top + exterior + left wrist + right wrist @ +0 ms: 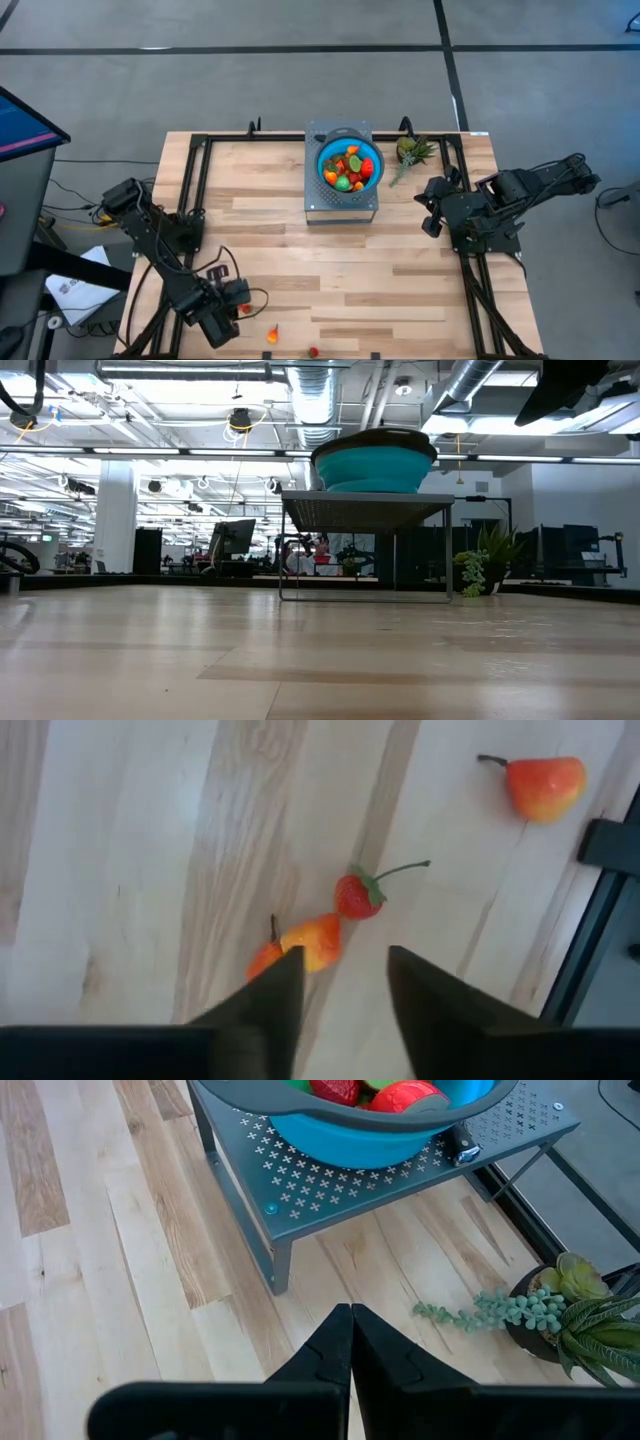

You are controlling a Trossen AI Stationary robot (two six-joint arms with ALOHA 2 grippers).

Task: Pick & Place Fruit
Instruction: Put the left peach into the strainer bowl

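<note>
Wooden table (pixel 300 270), open-plan office behind

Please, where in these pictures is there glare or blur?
Low view: bright ceiling lights behind the bowl, and the near table looks soft. Left wrist view: the wood is washed pale, and the left hand is blurred. High view: even light, no glare.

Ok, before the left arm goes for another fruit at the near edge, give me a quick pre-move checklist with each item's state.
1. Left gripper empty, fingers apart: ok.
2. Orange fruit centred between the fingers: not ok, it sits by one fingertip.
3. Strawberry clear of the target: not ok, it lies close beside it.
4. Blue bowl on its grey stand, room on top: ok.
5. Right gripper shut and parked away from the bowl path: ok.
6. Pear well apart: ok.
</note>
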